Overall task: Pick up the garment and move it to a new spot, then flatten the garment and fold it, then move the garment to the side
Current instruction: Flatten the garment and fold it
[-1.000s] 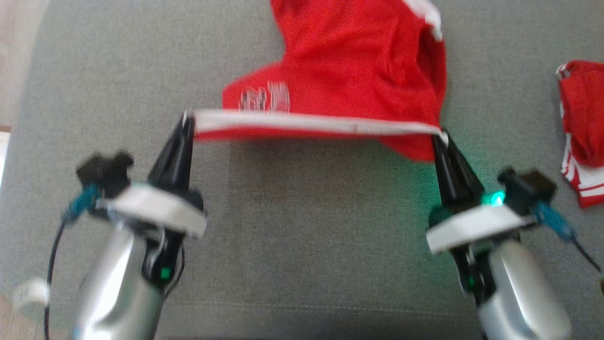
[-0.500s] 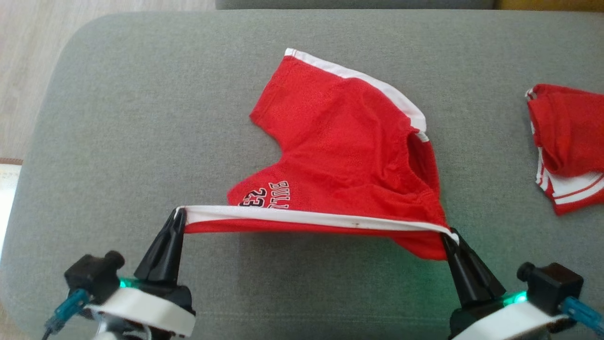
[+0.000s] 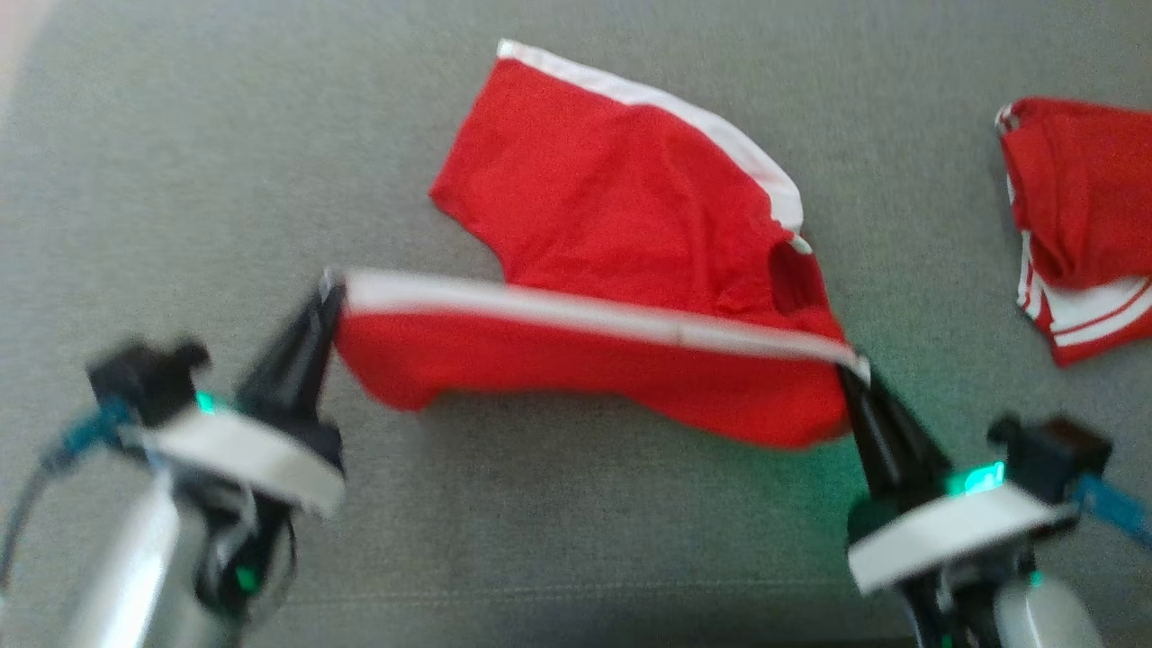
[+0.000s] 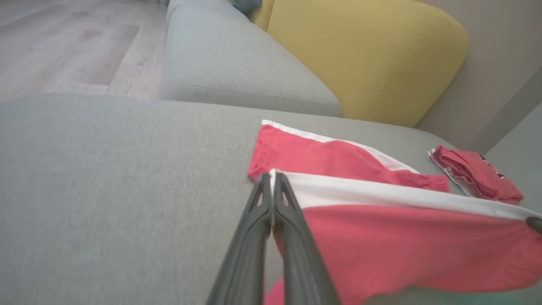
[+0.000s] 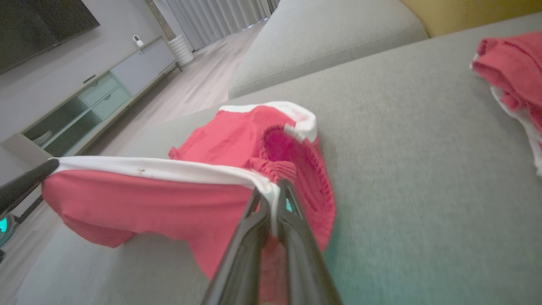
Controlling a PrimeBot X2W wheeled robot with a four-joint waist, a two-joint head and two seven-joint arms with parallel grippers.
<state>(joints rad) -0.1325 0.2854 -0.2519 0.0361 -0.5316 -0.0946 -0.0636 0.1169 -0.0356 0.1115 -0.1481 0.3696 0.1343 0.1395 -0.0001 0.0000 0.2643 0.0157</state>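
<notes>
The garment [image 3: 594,189] is a pair of red shorts with white trim, lying on the grey sofa seat [image 3: 180,180]. Its near white hem [image 3: 585,315] is lifted and stretched taut between my two grippers. My left gripper [image 3: 326,290] is shut on the hem's left corner; in the left wrist view its tips [image 4: 271,176] pinch the white band of the garment [image 4: 381,237]. My right gripper [image 3: 857,367] is shut on the hem's right corner; the right wrist view shows this gripper [image 5: 271,190] closed on the garment [image 5: 169,203]. The far leg still rests on the cushion.
A second red garment [image 3: 1080,225] with white stripes lies bunched at the right of the seat. A yellow back cushion [image 4: 364,55] and another grey cushion [image 4: 228,63] stand beyond. Wooden floor [image 4: 55,42] lies off the seat's left edge.
Both grippers have raised the hem and carried it towards the far side, so the near red panel now hangs down and hides the printed number. The head camera has shifted too.
</notes>
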